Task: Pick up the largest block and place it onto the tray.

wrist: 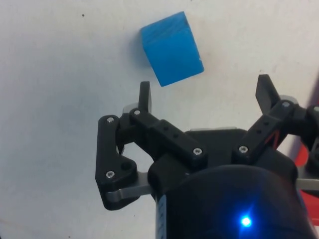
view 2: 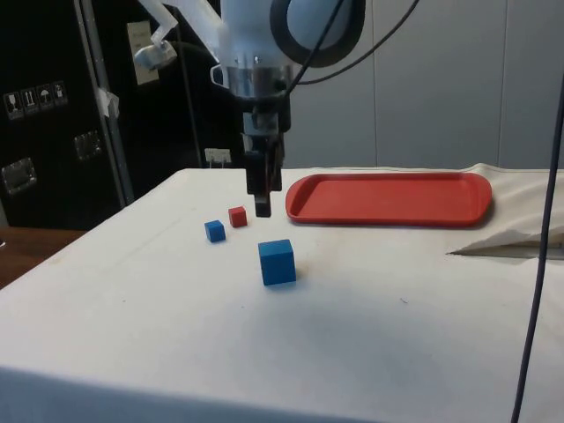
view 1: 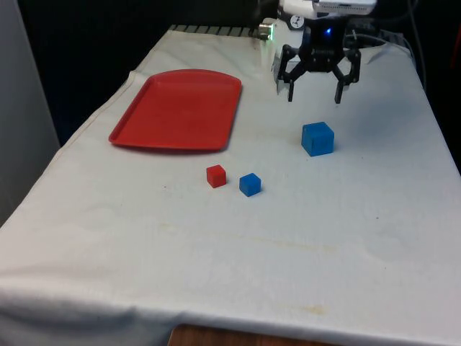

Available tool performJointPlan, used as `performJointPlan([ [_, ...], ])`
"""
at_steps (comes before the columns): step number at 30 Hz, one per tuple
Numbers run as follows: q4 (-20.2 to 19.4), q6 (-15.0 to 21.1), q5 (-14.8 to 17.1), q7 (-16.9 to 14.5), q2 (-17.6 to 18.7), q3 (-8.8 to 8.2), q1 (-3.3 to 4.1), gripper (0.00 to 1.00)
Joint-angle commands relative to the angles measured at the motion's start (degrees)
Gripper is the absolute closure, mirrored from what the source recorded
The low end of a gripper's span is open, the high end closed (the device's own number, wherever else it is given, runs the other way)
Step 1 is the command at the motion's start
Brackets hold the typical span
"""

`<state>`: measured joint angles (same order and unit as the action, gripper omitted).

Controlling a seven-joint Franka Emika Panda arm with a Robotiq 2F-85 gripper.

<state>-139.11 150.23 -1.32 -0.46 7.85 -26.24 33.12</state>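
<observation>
- Nearest the front camera, a small blue block and a small red block are seen just beside each other on the cloth, apart and not touching.
- Behind them, toward the front view's right, the large blue block is seen resting on the cloth. It is judged the largest of the three and so the task's thing.
- The tray, red and bare, is seen toward the front view's left, well apart from the large blue block.
- The gripper is held above the cloth with its jaws spread wide and nothing between them.
- Deciding relation: the large blue block is seen below the gripper and offset toward the front camera. It is not between the fingers.
- In the side view, the gripper is seen higher than the large blue block, with clear air between fingertips and block.
- In the wrist view, the large blue block is seen ahead of the fingertips and turned at an angle to the line across them.
- No long axis is shown by the block, which is roughly cubic. The angle of its faces to the fingers is therefore the point to be corrected.
- The approach is judged not yet complete. A shift toward the block, a wrist turn and a descent are judged necessary before closing.
- Risk: if the jaws are closed across corners, the block may be twisted or pushed aside.
</observation>
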Motion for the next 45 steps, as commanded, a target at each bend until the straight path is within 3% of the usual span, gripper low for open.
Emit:
performJointPlan([
  [1, -0.52, 1.2, 0.92, -0.8, 0.11, 0.46, 0.0, 0.0],
  [8, -0.8, 2.75, 0.0, -1.15, 1.55, 0.69, 0.06, 0.0],
  [17, -1.6, 5.9, 3.72, -5.73, 3.27, 2.06, -0.63, 0.0],
  [18, -1.03, 5.5, 2.18, -4.53, 4.07, 0.92, 0.06, 0.0],
  [19, -1.6, 6.02, 4.47, -6.42, 3.5, 2.06, -0.63, 0.0],
  [27, -1.38, 6.76, 11.63, -13.58, 5.1, 2.41, -0.63, 0.0],
  [28, -1.03, 6.25, 9.74, -12.15, 5.56, 1.15, 0.0, 0.0],
  [29, -1.38, 6.76, 12.38, -14.32, 5.33, 2.52, -0.63, 0.0],
  [34, -1.03, 6.99, 16.73, -18.62, 6.7, 3.04, -0.74, 0.0],
  [35, -0.97, 7.1, 17.3, -19.31, 6.99, 3.09, -0.69, 0.0],
  [36, -0.8, 6.59, 15.81, -18.11, 7.39, 1.89, 0.0, 0.0],
  [37, -0.92, 7.16, 17.93, -20.0, 7.28, 3.09, -0.69, 0.0],
  [44, -0.23, 8.54, 19.42, -22.8, 9.34, 3.15, -0.52, 0.0],
  [45, -0.17, 7.96, 18.33, -21.89, 9.63, 2.29, 0.0, 0.0],
])
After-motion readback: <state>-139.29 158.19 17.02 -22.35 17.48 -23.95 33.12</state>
